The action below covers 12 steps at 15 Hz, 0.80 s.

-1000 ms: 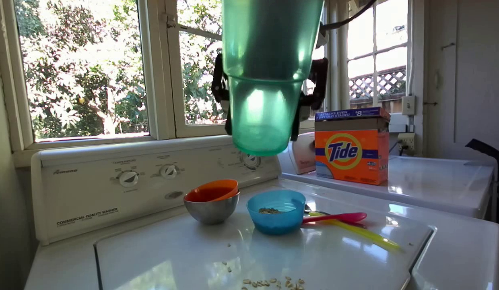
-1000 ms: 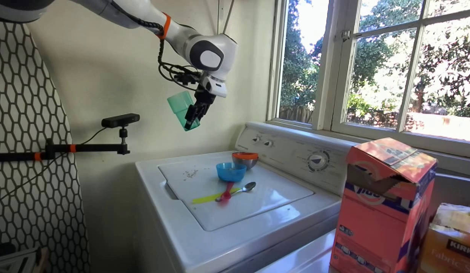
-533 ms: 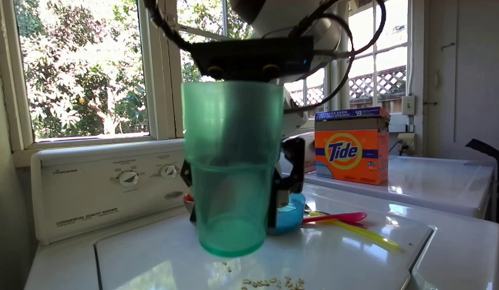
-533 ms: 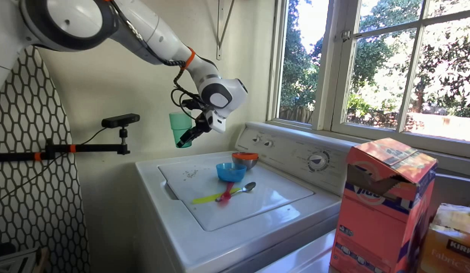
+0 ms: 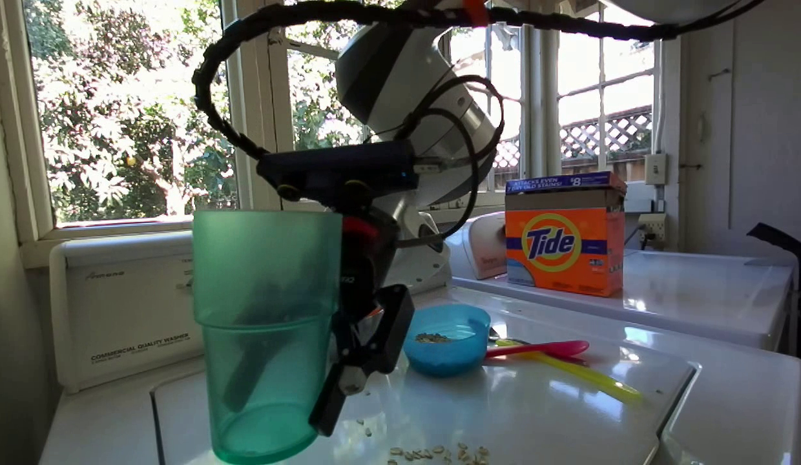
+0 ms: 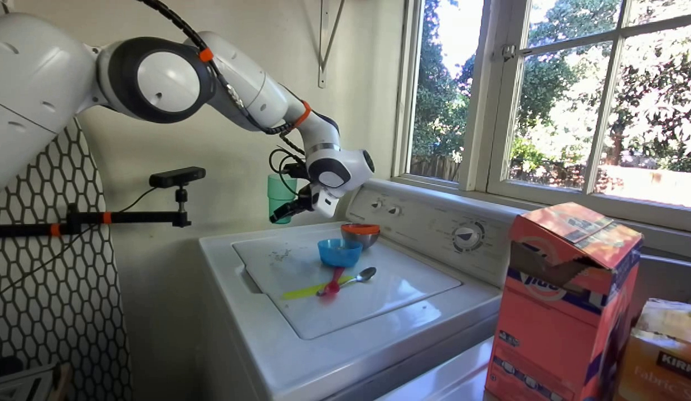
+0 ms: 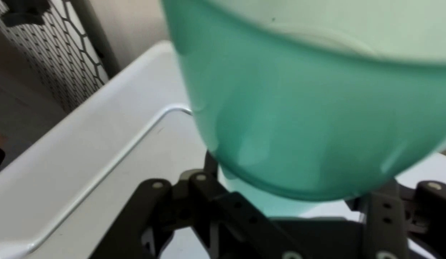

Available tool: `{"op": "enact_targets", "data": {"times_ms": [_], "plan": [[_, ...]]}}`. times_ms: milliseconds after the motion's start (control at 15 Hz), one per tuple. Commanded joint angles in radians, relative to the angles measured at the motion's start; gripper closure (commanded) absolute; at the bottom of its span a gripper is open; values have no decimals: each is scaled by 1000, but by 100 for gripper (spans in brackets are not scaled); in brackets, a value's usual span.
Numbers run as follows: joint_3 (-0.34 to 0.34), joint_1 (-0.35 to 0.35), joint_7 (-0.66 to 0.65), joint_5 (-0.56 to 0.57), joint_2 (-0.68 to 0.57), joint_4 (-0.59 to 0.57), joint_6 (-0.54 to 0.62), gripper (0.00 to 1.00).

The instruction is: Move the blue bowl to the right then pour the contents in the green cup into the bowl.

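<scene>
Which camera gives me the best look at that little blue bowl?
An exterior view: the blue bowl looks bigger there, with small bits visible inside. It also shows in an exterior view, smaller, near the steel bowl, contents unclear. The wrist view misses it.

“Tide” and “$8” are printed on an orange rectangular cardboard box (image 5: 564, 236), “COMMERCIAL QUALITY WASHER” on a white control panel (image 5: 126, 297), “KIRKL” and “Fabric” on an amber-orange cardboard carton (image 6: 657, 353)

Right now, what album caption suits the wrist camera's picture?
A green cup looms large in the robot's gripper, above a white washing machine.
</scene>
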<state>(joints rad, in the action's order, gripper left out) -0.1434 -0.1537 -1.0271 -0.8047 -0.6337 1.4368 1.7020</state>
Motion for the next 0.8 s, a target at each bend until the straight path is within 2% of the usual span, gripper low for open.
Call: {"op": "enact_targets", "data": {"times_ms": [0, 200, 400, 733], "plan": [[38, -52, -70, 11, -16, -40, 146, 50], [54, -75, -103, 49, -13, -32, 282, 50], [57, -78, -168, 74, -32, -33, 314, 50], [48, -58, -243, 85, -60, -42, 291, 50]]}}
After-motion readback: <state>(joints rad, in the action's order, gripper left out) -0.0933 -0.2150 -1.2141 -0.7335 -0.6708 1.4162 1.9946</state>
